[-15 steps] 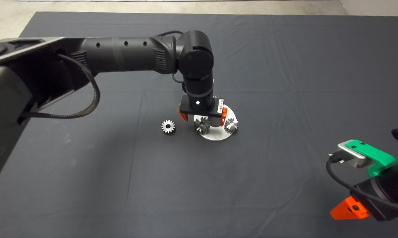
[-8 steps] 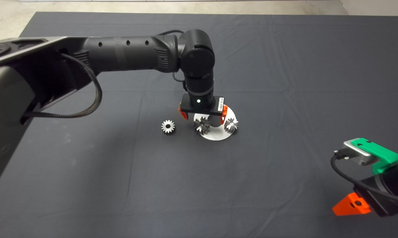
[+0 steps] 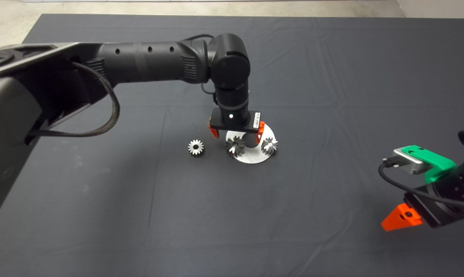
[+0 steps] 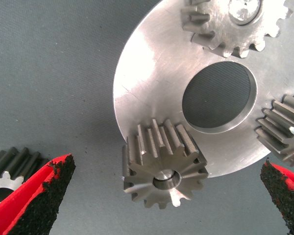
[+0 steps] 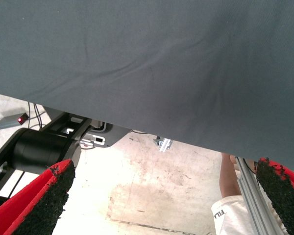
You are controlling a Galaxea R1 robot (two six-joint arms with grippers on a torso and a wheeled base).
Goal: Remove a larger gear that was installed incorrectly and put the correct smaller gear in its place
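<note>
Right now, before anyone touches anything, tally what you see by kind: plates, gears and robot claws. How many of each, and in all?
Round metal plate: 1
Gears on it: 3
Loose gear beside it: 1
Left claw and right claw: 2
Total: 7

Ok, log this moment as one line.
left claw: open, over larger gear on disc | smaller gear: on mat | right claw: open, parked
</note>
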